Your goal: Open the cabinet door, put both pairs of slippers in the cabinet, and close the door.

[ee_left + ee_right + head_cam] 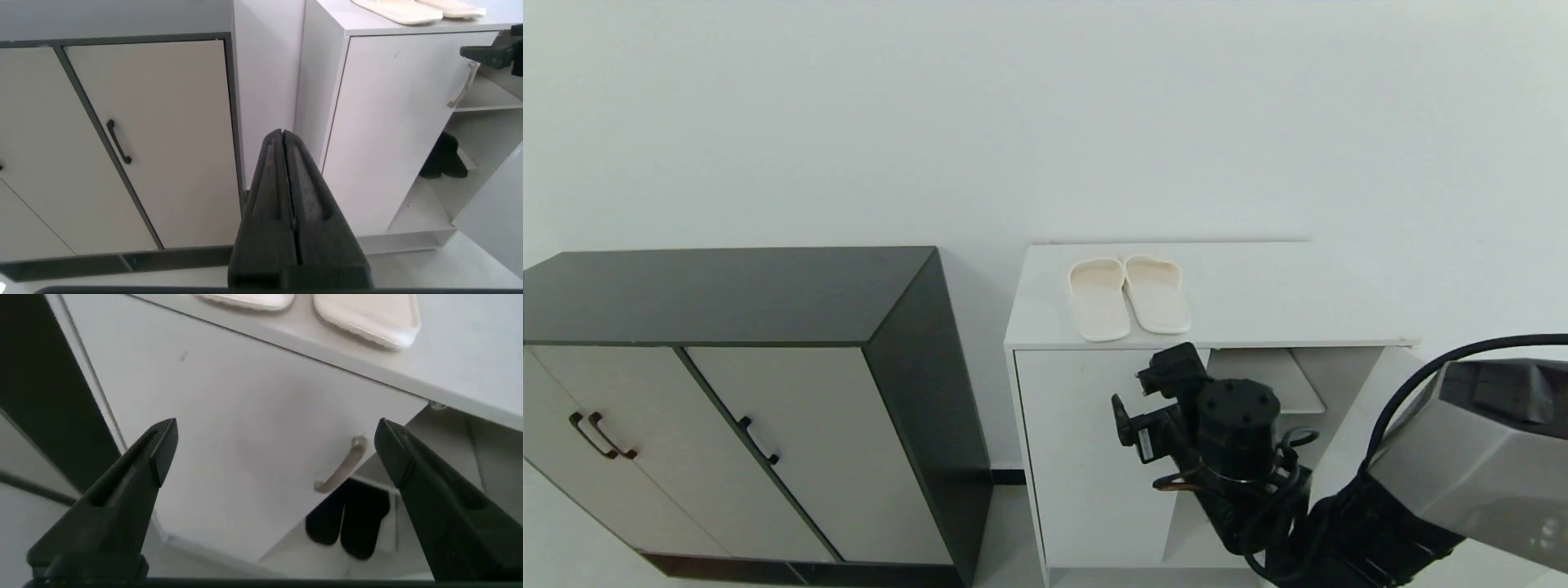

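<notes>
On white cabinet (1258,294) top, left part: cream slippers (1128,296). Inside, under the shelf (1282,384): black slippers (350,523). Spread wide before closed left door (1086,457): right end effector (276,434). Pressed together: left end effector (283,140).

No writing, label, brand mark, number or sign can be read in any of the three views. The white cabinet (1094,457), the cream slippers (1127,296) lying on its top, the dark-topped cabinet (727,294) at nine o'clock from it and the wall (1045,122) behind them all show plain, unmarked faces.
</notes>
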Controlling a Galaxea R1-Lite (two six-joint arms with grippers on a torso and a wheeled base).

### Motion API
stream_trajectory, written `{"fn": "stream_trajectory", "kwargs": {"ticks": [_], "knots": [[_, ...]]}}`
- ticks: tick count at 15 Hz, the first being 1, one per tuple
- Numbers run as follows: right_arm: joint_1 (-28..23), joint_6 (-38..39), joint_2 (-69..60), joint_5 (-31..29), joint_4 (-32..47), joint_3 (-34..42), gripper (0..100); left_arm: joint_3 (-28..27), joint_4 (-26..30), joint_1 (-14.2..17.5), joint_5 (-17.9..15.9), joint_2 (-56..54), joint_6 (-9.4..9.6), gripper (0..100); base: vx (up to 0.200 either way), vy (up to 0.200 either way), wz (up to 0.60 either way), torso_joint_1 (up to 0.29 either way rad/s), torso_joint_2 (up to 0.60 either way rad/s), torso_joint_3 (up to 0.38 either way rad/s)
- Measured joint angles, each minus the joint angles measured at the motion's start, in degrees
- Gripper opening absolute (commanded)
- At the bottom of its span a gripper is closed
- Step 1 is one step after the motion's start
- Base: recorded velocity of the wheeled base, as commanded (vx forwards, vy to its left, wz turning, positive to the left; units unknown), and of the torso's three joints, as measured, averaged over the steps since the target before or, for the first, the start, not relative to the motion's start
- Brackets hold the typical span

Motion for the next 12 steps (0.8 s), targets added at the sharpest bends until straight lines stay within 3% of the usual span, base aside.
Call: {"fn": "stream_trajectory", "kwargs": {"ticks": [3,6,7,12], "knots": [[-0.13,6.31,-5.35,-0.11,19.05,-9.14,100,0.0,0.0,0.0,0.0,-0.02,-0.16,0,0.0,0.0,0.0,0.0,0.0,0.0],[0.24,11.37,-10.03,-3.15,33.23,-17.94,100,0.0,0.0,0.0,0.0,0.0,-0.09,0,0.0,0.0,0.0,0.0,0.0,0.0],[0.44,12.34,-10.93,-3.84,35.21,-20.0,100,0.0,0.0,0.0,0.0,0.0,-0.11,0,0.0,0.0,0.0,0.0,0.0,0.0],[0.27,12.71,-11.02,-4.05,35.28,-21.6,100,0.0,0.0,0.0,-0.04,0.0,-0.04,0,0.2,0.0,0.0,-0.003,0.0,0.004]]}}
